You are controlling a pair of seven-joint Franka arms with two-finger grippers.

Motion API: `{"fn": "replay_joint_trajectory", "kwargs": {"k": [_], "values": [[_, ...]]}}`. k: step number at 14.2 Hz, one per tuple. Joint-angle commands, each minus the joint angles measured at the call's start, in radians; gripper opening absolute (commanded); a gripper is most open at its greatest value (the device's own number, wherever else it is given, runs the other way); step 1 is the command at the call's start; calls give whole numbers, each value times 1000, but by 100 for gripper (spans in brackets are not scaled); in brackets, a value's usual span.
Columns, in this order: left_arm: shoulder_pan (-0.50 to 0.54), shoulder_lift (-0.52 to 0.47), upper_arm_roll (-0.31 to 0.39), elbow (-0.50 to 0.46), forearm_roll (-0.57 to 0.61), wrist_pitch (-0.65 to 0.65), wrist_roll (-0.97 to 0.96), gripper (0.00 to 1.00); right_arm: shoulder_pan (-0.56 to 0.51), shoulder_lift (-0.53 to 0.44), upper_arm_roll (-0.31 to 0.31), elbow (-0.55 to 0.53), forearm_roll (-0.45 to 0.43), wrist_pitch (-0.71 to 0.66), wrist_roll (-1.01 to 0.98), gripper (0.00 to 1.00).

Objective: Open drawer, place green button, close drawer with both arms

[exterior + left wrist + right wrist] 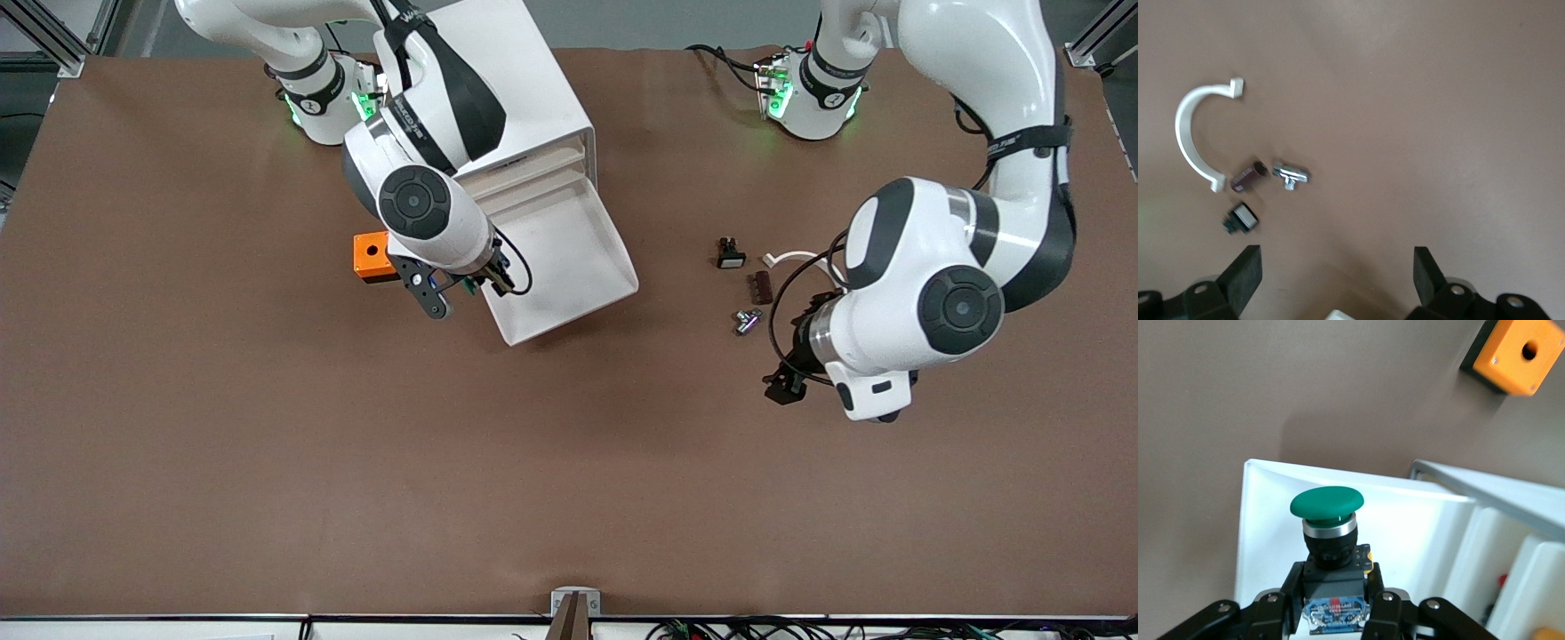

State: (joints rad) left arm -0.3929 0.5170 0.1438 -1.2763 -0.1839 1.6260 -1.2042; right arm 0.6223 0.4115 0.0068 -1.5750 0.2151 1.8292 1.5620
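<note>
Right end effector (1331,617) grips button (1327,520), arm-hidden from front; left end effector (1338,273) open.

Even, soft overhead light falls on the brown desk (267,444), which shows no harsh glare. The open white drawer (578,258) is the brightest patch, nearly washed out under the right claw (1335,613). Faint soft shadows lie beneath both arms. Beyond the left claw (1337,273), the small parts look slightly blurred. The orange cube (1515,353) is soft and out of focus
</note>
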Motion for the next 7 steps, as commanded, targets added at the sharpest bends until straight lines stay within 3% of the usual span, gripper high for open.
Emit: {"fn": "replay_joint_trajectory", "kwargs": {"k": [1, 4, 7], "values": [[9, -90, 0, -127, 21, 15, 128, 100, 51, 19, -8, -17, 20, 76, 93, 27], [16, -159, -3, -248, 78, 75, 308, 100, 91, 64, -8, -17, 21, 131, 160, 26], [11, -259, -15, -430, 126, 230, 331, 100, 100, 88, -8, -17, 24, 133, 170, 26]]}}
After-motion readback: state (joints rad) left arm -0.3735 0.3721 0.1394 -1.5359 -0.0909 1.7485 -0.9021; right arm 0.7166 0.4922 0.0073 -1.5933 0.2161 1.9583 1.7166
